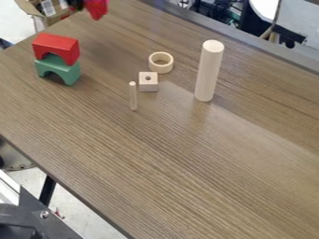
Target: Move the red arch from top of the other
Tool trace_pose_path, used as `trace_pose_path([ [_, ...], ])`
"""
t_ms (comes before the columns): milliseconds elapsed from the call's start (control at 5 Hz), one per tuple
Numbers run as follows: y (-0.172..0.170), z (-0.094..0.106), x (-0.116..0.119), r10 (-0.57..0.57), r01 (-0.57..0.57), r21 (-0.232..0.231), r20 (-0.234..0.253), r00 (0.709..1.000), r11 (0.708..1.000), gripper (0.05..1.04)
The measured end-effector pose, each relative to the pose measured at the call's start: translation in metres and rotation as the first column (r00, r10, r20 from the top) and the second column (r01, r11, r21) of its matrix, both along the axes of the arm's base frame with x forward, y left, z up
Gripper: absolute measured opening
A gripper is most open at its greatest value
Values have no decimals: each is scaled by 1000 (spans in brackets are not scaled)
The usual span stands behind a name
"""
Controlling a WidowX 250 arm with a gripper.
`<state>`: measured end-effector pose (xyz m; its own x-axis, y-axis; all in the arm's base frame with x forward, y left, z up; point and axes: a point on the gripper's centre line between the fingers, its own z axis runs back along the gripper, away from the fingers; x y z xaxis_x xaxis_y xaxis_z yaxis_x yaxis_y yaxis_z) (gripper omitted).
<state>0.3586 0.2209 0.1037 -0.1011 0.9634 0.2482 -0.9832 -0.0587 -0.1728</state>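
Camera view: slanted look down on a wood-grain tabletop.
Red arch: far left, seated on top of the green arch, opening downward.
Green arch: upright on the tabletop, bearing the red one.
Claw: dark part only, cut by the far edge of the view, towards the left, holding a pinkish-red item; how far open cannot be told.
Wooden ring: flat, right of the arches, hole upward.
Pale cube: just nearer than the ring, round hole in its top face.
Thin rod: upright, near and left of the cube.
Thick cylinder: upright, right of the ring and cube.
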Motion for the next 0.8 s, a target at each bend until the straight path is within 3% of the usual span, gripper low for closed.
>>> trace_pose_path([
  [200,-36,20,-9,-66,66,3,49,997,998,583],
  [400,-72,49,-23,-117,115,20,132,984,993,583],
  [600,-103,57,-40,-163,163,19,164,973,987,583],
  [800,-141,44,-59,-245,249,-7,147,958,969,583],
])
